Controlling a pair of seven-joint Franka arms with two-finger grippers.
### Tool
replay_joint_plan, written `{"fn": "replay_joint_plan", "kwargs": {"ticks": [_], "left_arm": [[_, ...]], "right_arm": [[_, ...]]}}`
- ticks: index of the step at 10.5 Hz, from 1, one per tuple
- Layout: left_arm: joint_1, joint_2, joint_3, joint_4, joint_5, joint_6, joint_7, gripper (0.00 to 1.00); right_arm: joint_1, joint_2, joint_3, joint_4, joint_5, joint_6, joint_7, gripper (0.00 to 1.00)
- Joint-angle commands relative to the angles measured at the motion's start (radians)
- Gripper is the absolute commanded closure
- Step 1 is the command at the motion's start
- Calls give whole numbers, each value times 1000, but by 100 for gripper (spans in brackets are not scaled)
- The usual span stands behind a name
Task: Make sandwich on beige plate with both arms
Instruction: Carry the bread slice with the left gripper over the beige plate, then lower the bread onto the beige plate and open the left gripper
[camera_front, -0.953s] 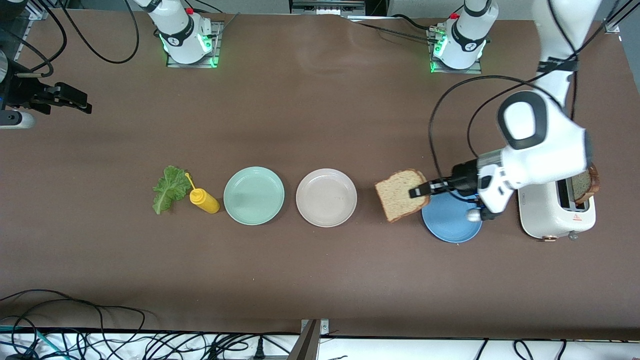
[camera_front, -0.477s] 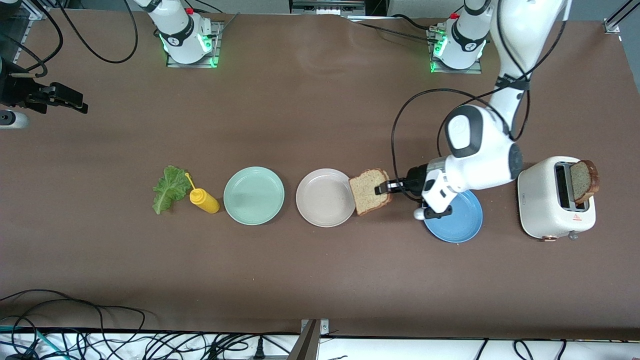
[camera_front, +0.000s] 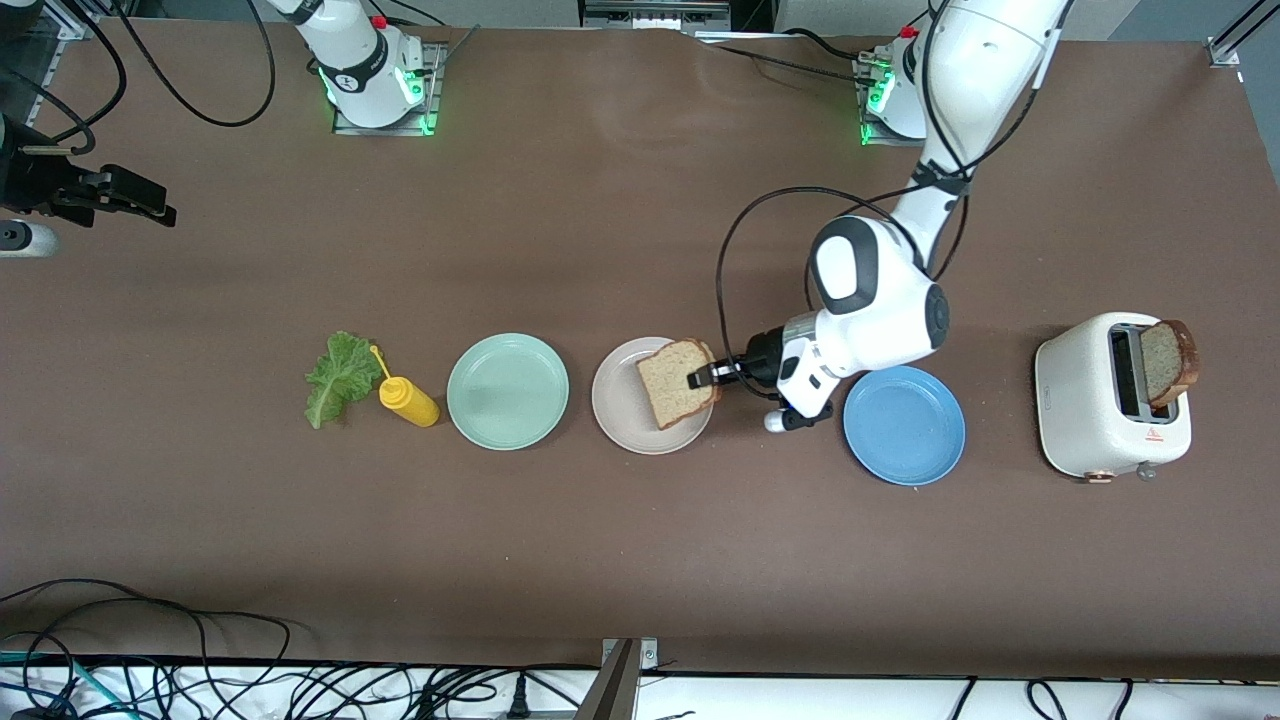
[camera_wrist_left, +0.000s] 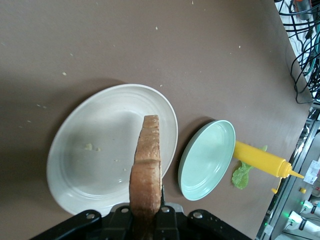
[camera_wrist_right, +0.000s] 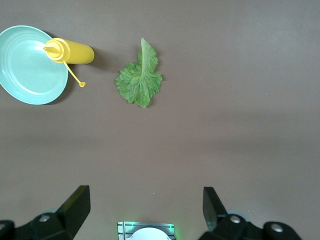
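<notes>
- A yellow squeeze bottle (camera_front: 408, 399) lies on its side on the brown table (camera_front: 600, 220), toward the right arm's end, just beside the mint-green plate (camera_front: 508, 391).
- A blue plate (camera_front: 904, 425) sits toward the left arm's end.
- A white toaster (camera_front: 1100, 410) stands near the table's edge at the left arm's end, beside the blue plate.
- Black cables (camera_front: 150, 640) run along the table's near edge.

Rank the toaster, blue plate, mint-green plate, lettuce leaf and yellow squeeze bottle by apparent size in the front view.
1. Toaster, largest.
2. Blue plate and mint-green plate: they look alike, so no ranking between them.
3. Lettuce leaf.
4. Yellow squeeze bottle, smallest, though close to the leaf.
</notes>
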Motion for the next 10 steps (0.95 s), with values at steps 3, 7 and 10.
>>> {"fn": "replay_joint_plan", "kwargs": {"ticks": [3, 7, 10], "left_arm": [[-35, 119, -36, 132, -101, 115, 12, 100], [-57, 170, -42, 169, -101, 164, 12, 100], [-57, 182, -42, 166, -92, 164, 14, 100]], "right_arm": [[-3, 4, 0, 14, 13, -19, -6, 0], [-3, 5, -2, 17, 14, -19, -11, 0], [-3, 5, -2, 16, 14, -19, -9, 0]]}}
